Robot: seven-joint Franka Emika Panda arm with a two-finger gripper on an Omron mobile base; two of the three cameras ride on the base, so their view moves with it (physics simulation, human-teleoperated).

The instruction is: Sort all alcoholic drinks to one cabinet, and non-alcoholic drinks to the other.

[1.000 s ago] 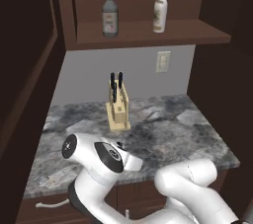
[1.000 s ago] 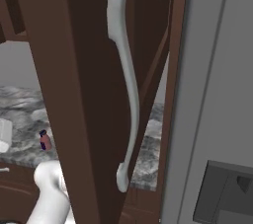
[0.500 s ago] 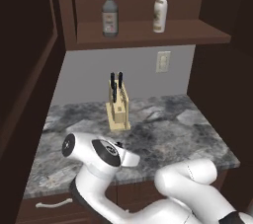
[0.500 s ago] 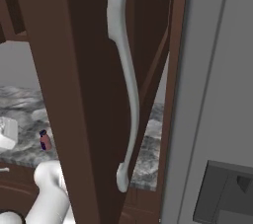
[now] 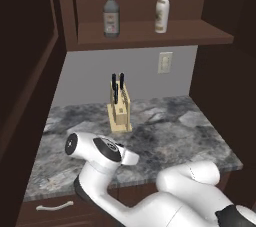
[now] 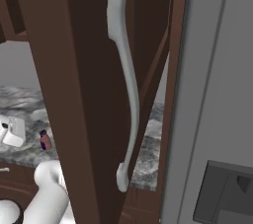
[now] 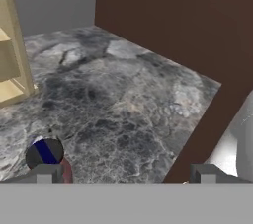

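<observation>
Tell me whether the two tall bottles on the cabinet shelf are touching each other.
Apart. The left base view shows the clear bottle and cream-white bottle with bare shelf between them.

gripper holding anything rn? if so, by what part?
Nothing held. The gripper is open above the marble counter; the small red bottle stands by one fingertip, outside the jaws and not clamped.

2 bottles (image 5: 111, 11) on cabinet shelf (image 5: 150, 32) above counter (image 5: 190, 136) w/ knife block (image 5: 120, 111).

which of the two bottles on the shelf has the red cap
The clear greyish glass bottle, standing left of the cream-white slim-necked bottle, whose top is pale like its body. Both stand upright on the cabinet shelf.
</observation>
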